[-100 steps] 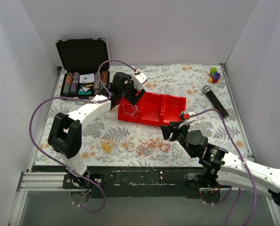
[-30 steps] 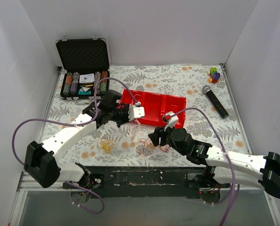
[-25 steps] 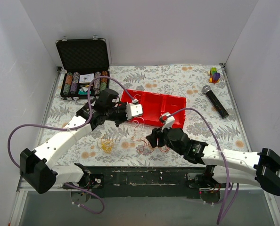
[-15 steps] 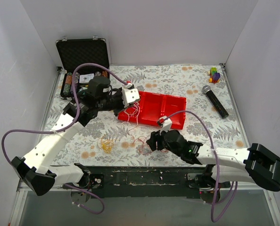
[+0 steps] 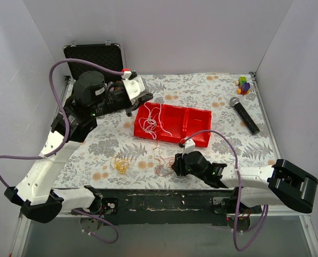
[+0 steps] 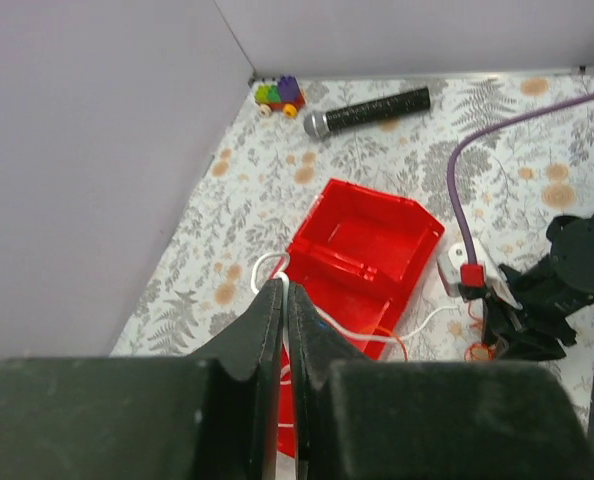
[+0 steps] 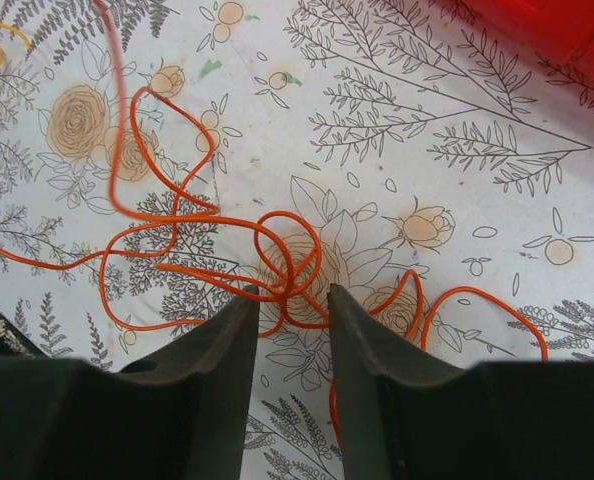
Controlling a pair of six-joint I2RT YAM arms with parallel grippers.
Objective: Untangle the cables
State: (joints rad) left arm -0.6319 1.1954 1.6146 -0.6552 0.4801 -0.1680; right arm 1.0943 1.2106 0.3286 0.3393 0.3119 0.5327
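Cables (image 5: pixel 161 170) before bin (image 5: pixel 196 124), microphone (image 5: pixel 243 114) right

Soft, even light falls from above, bright enough that the pale walls (image 5: pixel 202 32) look flat and the worktop (image 5: pixel 218 101) carries only faint shadows. In the wrist views the left gripper (image 6: pixel 285 288) and right gripper (image 7: pixel 292 297) loom dark and blurred. The orange cable (image 7: pixel 280 281) is sharp, but a strand at the upper left of the frame is smeared.
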